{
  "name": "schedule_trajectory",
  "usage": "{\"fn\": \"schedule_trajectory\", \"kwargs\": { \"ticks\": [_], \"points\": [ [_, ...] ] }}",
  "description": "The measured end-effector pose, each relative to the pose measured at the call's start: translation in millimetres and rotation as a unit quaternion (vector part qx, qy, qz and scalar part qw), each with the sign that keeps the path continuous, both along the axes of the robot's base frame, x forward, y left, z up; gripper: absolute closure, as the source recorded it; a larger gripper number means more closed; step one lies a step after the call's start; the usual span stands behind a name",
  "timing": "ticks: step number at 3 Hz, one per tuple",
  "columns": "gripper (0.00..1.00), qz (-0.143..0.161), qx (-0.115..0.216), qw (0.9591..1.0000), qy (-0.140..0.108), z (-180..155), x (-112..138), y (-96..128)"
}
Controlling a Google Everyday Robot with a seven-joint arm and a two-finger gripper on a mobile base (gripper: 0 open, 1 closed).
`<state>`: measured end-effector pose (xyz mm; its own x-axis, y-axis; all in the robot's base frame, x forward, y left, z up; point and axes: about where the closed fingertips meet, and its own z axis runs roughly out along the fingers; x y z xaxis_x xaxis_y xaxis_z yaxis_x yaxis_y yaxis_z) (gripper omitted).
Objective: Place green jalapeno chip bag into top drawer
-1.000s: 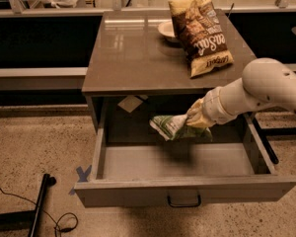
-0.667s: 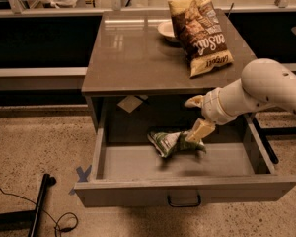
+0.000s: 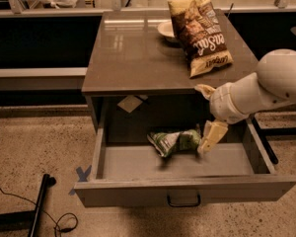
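The green jalapeno chip bag (image 3: 175, 141) is lying on the floor of the open top drawer (image 3: 138, 166), towards the back, seemingly resting under its own weight. The gripper (image 3: 208, 114) is hovering just beside its right end, jaws spread wide and grasping nothing, while the brown chip bag (image 3: 200, 33) is sitting on the countertop (image 3: 133, 53) above.

In top drawer (image 3: 138, 194): green jalapeno chip bag (image 3: 173, 141); gripper (image 3: 203, 118) just beside it (fingers spread).
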<state>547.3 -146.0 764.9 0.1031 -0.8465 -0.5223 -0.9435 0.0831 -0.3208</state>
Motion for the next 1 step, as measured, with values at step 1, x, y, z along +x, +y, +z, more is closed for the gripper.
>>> {"fn": "schedule_trajectory", "kwargs": {
  "ticks": [1],
  "points": [
    [0.00, -0.027, -0.021, 0.9994, -0.001, 45.4, -25.5, -8.1]
  ]
}}
